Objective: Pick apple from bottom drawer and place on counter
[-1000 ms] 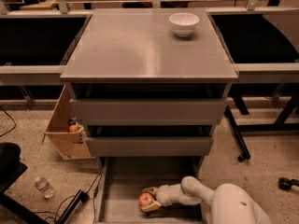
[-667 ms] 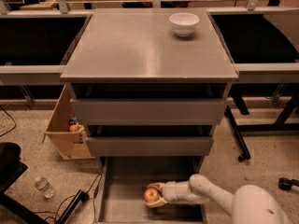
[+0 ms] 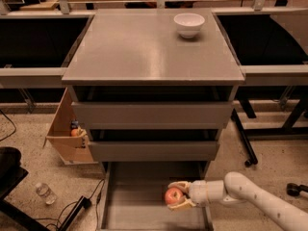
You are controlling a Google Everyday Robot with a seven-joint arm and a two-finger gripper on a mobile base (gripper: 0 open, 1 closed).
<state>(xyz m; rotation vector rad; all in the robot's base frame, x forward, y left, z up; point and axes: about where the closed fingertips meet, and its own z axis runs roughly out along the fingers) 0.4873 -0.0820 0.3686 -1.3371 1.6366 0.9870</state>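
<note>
Red with a yellow patch, the apple [image 3: 173,196] sits between the two pale fingers [image 3: 179,185] of our gripper [image 3: 175,197], which is clamped around it, one finger on its far side and the other on its near side. We hold it over the right part of the bottom drawer [image 3: 137,203], whose grey floor spreads out to the gripper's left. The fruit is clear of that floor.

We judge the lift to be the risky part. Beyond the gripper and higher up hangs the front of the middle drawer [image 3: 154,150], and above that juts the edge of the counter [image 3: 144,47]. If we reach forward before we have risen far enough, the fingers or the fruit may catch that drawer front or the counter's lip. A knock could roll the smooth round apple out of a hold that covers only two of its sides. The drawer's right wall lies just beside the wrist, so a sideways swing of the arm [image 3: 255,198] could scrape it or nudge the drawer.

Far above and beyond the gripper, the white bowl [image 3: 189,24] stands at the counter's back right. A set-down close to it could bump it, and the stretch to its left looks safer to us. Let go with any tilt or sideways push, the apple may roll toward an edge.
</note>
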